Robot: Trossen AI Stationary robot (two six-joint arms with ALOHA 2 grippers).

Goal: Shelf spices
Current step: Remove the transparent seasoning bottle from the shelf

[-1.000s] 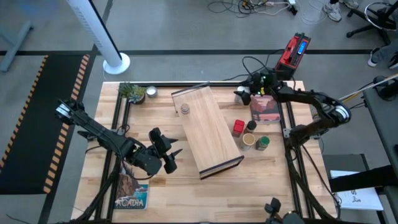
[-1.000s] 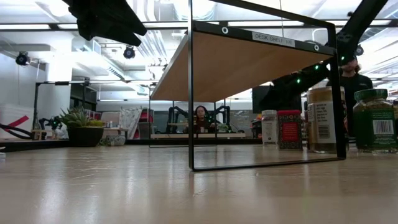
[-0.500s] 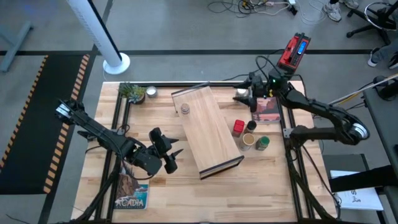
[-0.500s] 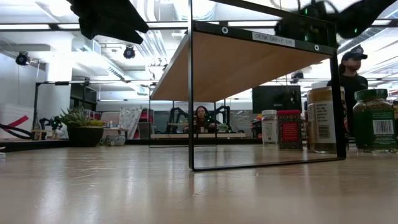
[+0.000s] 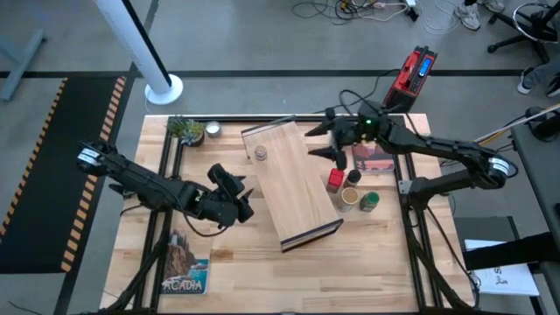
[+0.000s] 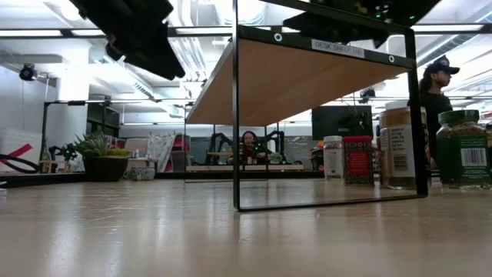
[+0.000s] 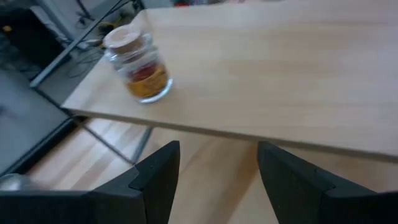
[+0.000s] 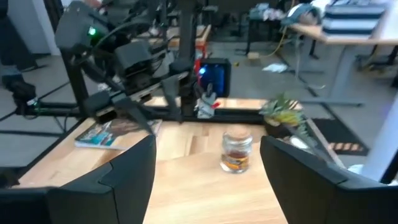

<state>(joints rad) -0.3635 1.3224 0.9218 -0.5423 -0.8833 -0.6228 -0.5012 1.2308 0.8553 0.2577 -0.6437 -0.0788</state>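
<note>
Your shelf point(image 5: 290, 184) lies slantwise across the middle of the table point(image 5: 262, 271), its dark strip at the near end, and one small jar point(image 5: 261, 154) with a pale cap stands on its far end. The rest of the spices are grouped on the table just beside the shelf's right edge: the red tin point(image 5: 335, 179), a black-lidded jar point(image 5: 353, 176), a wide tan-lidded jar point(image 5: 349, 198) and a green-lidded jar point(image 5: 369, 202), with a white-lidded jar farther back. Your right gripper point(image 5: 320, 140) hangs over the far right part of the shelf with its fingers spread wide and nothing between them, the arm reaching in from the right across the book point(image 5: 374, 154) at the back. Your left gripper point(image 5: 241, 198) sits low near the shelf's left edge, fingers apart and empty, looking along the board at the small jar point(image 7: 138, 70). Compared with a second ago, the right gripper has swung in from the far right corner to above the shelf, and the left gripper has moved closer to the shelf's left side. The second book point(image 5: 185, 267) lies at the near left, and a potted plant point(image 5: 185, 129) stands at the far left corner.
</note>
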